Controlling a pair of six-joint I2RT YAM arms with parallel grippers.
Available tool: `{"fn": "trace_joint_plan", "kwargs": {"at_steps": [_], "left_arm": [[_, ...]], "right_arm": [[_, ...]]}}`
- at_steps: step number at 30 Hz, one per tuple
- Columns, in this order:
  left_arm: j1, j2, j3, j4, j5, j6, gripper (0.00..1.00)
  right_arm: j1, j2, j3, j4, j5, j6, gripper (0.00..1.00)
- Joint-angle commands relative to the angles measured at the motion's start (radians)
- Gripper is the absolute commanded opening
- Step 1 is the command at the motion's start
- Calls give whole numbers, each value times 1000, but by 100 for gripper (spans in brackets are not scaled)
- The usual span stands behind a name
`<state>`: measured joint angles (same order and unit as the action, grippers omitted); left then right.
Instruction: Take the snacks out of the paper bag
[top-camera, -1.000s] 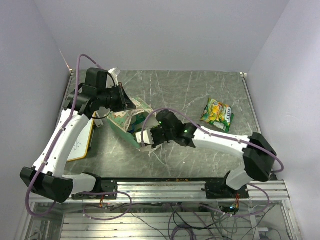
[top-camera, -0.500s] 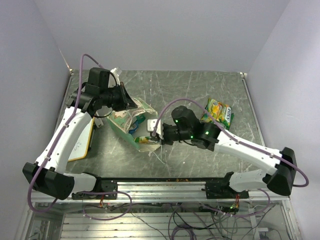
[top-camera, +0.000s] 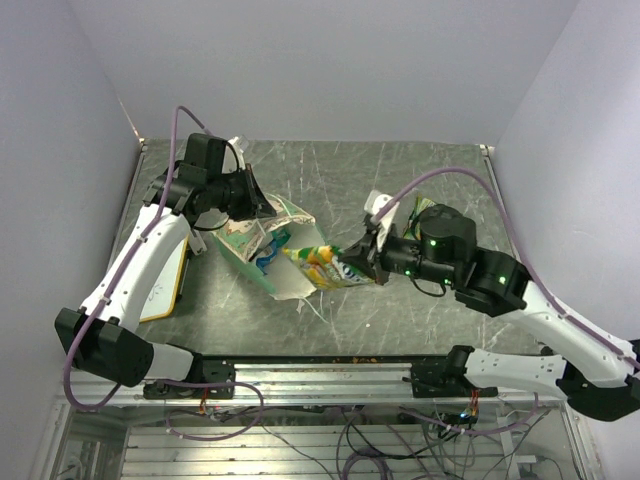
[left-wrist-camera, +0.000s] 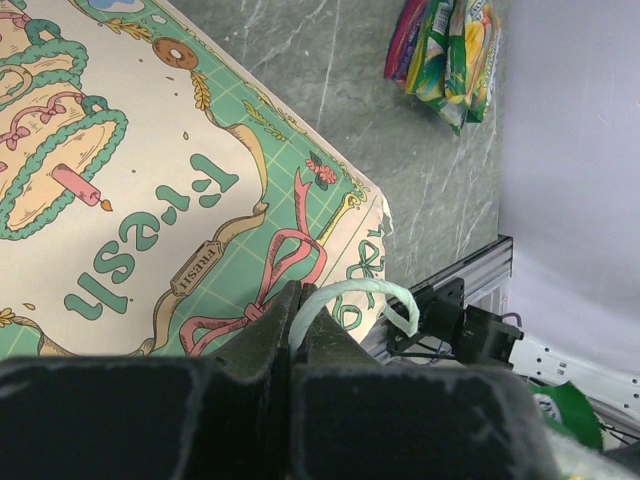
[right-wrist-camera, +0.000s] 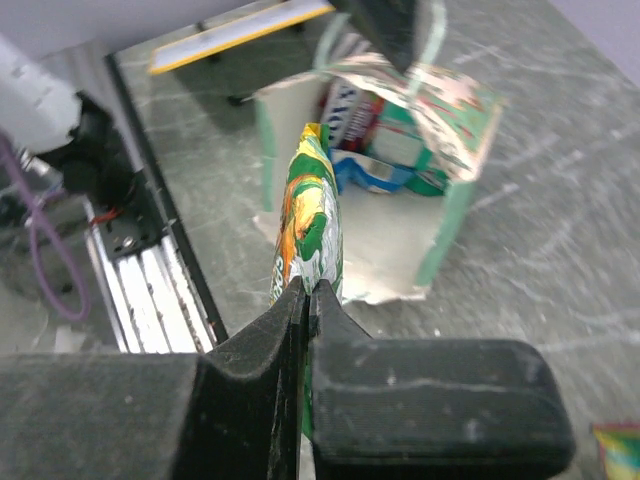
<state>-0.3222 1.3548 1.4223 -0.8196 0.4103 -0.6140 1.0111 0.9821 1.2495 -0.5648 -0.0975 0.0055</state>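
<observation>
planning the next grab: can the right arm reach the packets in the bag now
Probably not yet: the right claw is shut on a green-and-yellow packet and must drop it first. Otherwise the way looks free: the paper bag lies mouth open toward it, held by the left claw, packets inside showing.
</observation>
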Motion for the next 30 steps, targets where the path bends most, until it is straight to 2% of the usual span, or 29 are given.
{"fn": "trace_joint_plan", "kwargs": {"at_steps": [1, 5, 8, 10, 14, 16, 21, 30], "left_arm": [[11, -2, 29, 8, -3, 15, 7], [16, -28, 27, -10, -15, 28, 7], [19, -49, 23, -2, -12, 26, 7], [18, -56, 24, 4, -3, 25, 7], [19, -66, 33, 4, 1, 32, 7], [19, -71, 34, 0, 3, 38, 7], [18, -84, 21, 6, 21, 40, 7], [13, -82, 29, 0, 25, 43, 7]], "right_arm": [[2, -35, 40, -3, 456, 214, 0], [2, 42, 113, -2, 833, 340, 0], [-18, 162, 197, -54, 1079, 329, 0], [-81, 262, 265, -97, 1171, 312, 0], [-293, 405, 456, -252, 1055, 357, 0], [-343, 457, 498, -278, 1075, 312, 0], [-437, 638, 708, -597, 1136, 444, 0], [-609, 656, 606, -593, 1022, 388, 0]]}}
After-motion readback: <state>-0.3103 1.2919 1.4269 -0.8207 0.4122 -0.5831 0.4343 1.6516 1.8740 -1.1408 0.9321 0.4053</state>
